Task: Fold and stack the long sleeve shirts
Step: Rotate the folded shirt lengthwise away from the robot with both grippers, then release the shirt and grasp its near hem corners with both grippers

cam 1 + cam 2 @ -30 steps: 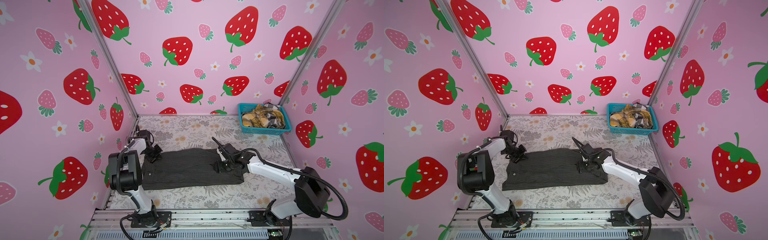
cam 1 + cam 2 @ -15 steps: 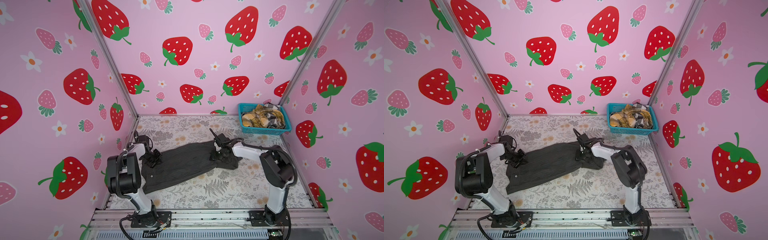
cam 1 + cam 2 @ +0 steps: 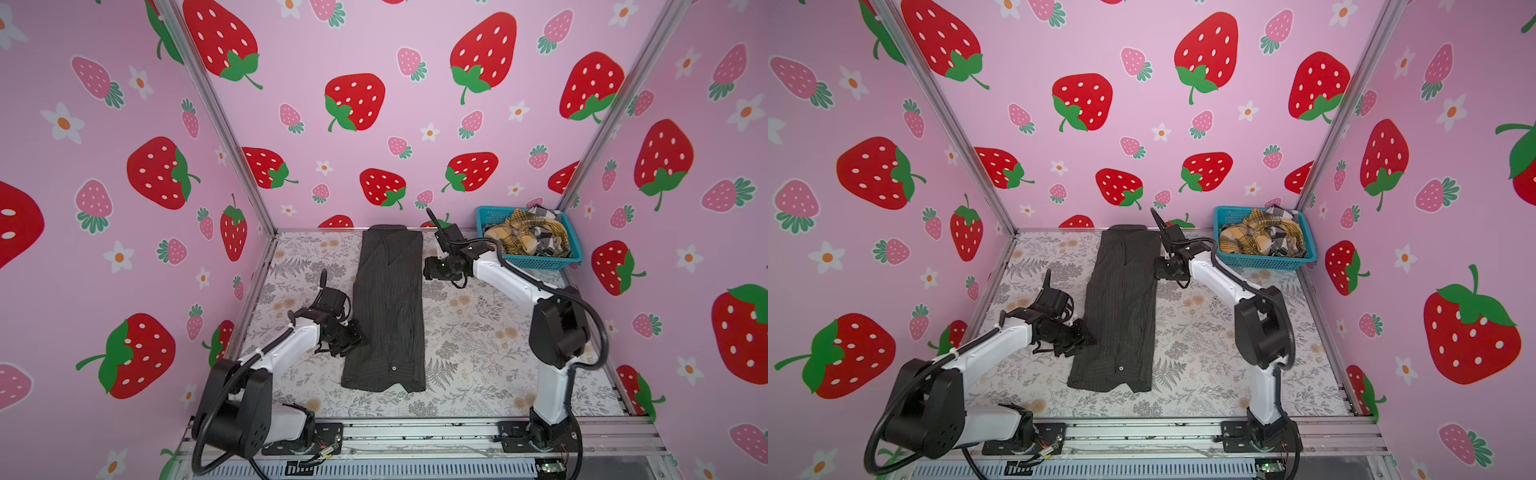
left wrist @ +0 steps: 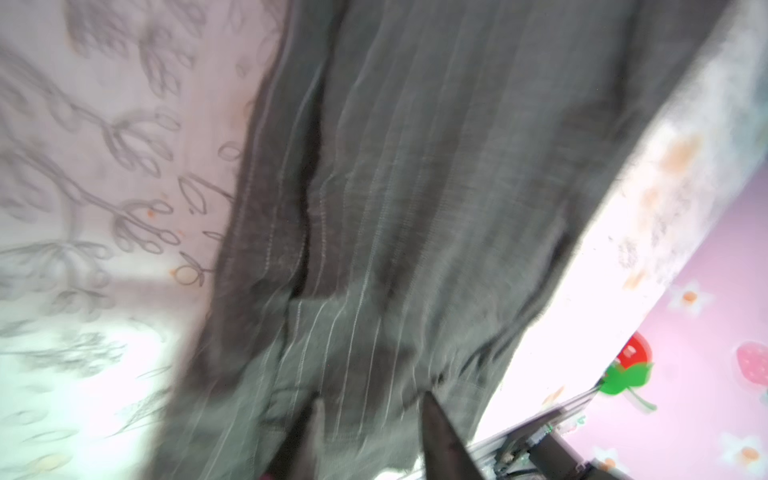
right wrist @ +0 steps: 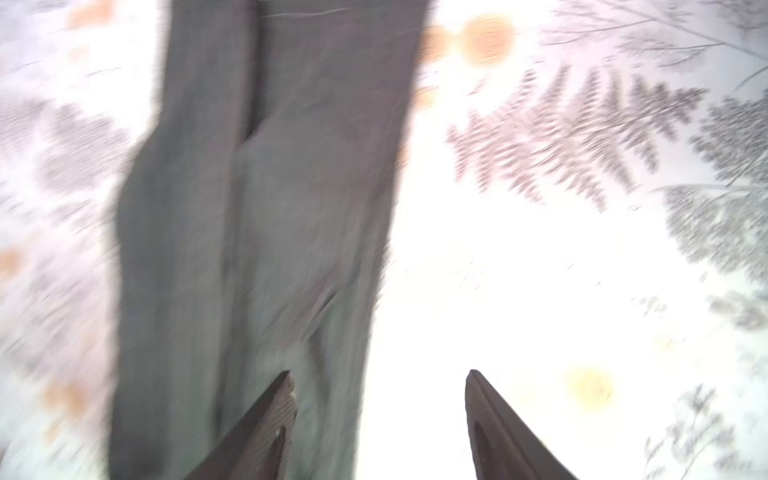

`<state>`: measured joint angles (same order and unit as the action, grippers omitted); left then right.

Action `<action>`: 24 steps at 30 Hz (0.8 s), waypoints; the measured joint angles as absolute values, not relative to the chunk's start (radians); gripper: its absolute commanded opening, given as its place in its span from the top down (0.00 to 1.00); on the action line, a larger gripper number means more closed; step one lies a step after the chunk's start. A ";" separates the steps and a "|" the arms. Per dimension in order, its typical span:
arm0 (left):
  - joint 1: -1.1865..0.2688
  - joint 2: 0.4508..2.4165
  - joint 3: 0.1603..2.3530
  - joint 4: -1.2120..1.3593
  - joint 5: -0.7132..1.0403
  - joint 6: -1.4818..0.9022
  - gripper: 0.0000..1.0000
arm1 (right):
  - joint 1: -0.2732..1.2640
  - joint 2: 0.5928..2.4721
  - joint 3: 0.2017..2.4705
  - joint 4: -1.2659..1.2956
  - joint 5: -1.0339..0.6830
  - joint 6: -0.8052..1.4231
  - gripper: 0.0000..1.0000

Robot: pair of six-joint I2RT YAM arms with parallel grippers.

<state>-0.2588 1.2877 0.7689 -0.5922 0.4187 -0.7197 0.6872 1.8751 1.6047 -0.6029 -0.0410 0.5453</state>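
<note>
We record one charcoal pinstriped shirt folded to a strip mid-table, long axis running front rail to back wall, on the floral table inside strawberry walls — one plaid shirt and one checked shirt in one basket — left gripper and right gripper both parted, empty, at its long edges.

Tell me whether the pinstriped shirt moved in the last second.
Yes. The pinstriped shirt swung from crosswise to lengthwise, far end now at the back wall.

top views: high, front, looking down over whole table | wrist views: close, both share pinstriped shirt
</note>
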 measured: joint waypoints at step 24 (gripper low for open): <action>-0.253 1.474 0.762 -0.440 0.466 -0.737 0.81 | 0.929 2.254 1.895 -0.593 0.004 0.566 0.47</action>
